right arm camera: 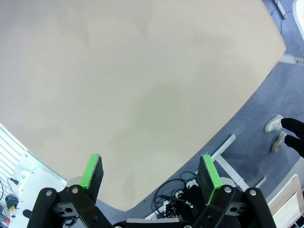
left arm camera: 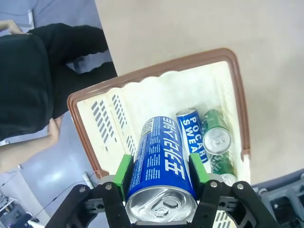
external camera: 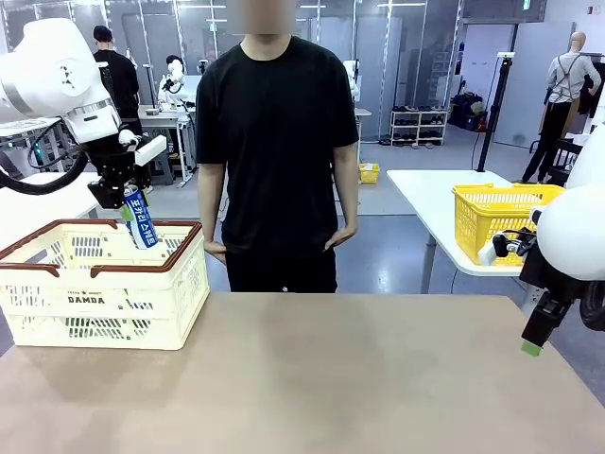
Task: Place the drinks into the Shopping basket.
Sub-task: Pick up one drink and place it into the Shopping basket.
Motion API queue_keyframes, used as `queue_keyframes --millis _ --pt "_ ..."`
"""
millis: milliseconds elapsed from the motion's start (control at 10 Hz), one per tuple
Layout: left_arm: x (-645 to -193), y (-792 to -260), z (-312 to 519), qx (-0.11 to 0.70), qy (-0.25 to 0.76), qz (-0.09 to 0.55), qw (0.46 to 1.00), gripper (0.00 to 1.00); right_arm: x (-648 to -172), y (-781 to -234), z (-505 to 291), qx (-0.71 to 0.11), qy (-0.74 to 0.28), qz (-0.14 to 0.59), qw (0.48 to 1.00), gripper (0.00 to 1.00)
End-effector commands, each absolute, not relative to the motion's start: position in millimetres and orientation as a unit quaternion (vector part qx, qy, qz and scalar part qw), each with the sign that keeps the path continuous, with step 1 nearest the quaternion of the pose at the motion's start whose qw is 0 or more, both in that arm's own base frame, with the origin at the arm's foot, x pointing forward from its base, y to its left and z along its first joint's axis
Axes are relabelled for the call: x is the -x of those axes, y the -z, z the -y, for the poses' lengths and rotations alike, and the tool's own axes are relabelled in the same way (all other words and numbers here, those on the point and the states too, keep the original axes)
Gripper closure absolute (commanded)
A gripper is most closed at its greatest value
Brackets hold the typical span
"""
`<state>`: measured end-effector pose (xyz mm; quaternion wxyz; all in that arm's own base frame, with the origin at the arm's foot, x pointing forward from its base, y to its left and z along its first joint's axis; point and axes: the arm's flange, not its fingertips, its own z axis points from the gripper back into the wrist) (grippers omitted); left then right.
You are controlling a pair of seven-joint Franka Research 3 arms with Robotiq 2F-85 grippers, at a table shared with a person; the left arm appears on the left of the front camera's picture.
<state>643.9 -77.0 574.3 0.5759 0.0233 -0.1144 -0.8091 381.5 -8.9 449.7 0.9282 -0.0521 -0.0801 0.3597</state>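
Front view: the left pincer (external camera: 130, 194) grips a blue can (external camera: 141, 218), tilted, above the basket (external camera: 104, 281) at the surface's (external camera: 312, 378) left. The left wrist view adds what the basket walls hide: a second blue can (left arm camera: 192, 130) and two green cans (left arm camera: 217, 137) lying inside. The right pincer (right arm camera: 151, 178) hangs open, holding nothing, near the surface's right edge. A person (external camera: 279, 151) stands at the far side.

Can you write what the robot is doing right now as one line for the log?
left gripper: shut on blue can, over basket | right gripper: open, empty | basket: cans inside
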Motion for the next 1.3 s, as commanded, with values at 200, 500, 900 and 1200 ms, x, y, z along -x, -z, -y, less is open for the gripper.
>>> queue_keyframes --millis 200,500,900,1200 --pt "-668 -544 67 -0.025 0.815 0.129 0.565 0.42 -381 -450 7 0.052 -0.353 0.081 0.931 0.0" --pt "-681 -518 54 -0.026 0.806 0.118 0.58 0.42 -381 -450 7 0.052 -0.353 0.081 0.931 0.0" --pt "-703 -476 45 0.002 0.809 0.106 0.579 0.42 -381 -450 7 0.052 -0.353 0.081 0.931 0.0" --pt "-712 -457 47 0.015 0.808 0.099 0.58 0.42 -381 -450 7 0.052 -0.353 0.081 0.931 0.0"
